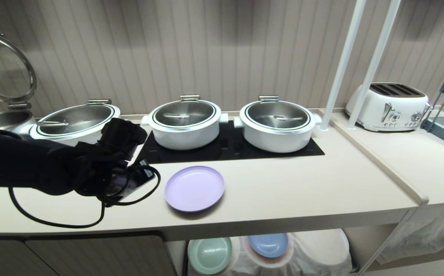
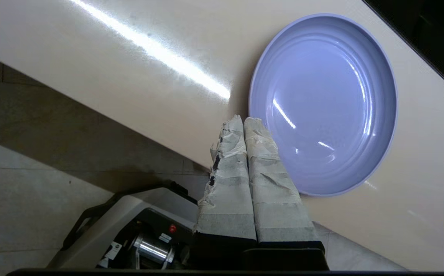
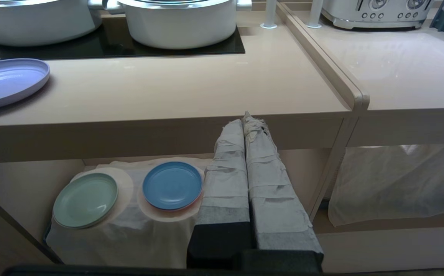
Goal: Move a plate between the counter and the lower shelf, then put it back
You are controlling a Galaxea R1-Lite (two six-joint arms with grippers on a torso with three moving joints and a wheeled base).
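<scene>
your left gripper (image 2: 244,120), fingers pressed together and empty, sits beside the plate (image 1: 194,188); white pots (image 1: 185,122) stand behind it on the counter (image 1: 283,184).

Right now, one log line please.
left gripper: shut, empty, beside plate | plate: on counter | right gripper: shut, parked by lower shelf

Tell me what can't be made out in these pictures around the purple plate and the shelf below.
- Head view: left claw hidden by its own black arm.
- Left wrist view: plate rim partly covered by the shut fingers; contact unclear.
- Right wrist view: third cloth hump on lower shelf hidden behind right claw.
- Head view: lower shelf's cloth cut by bottom edge.
</scene>
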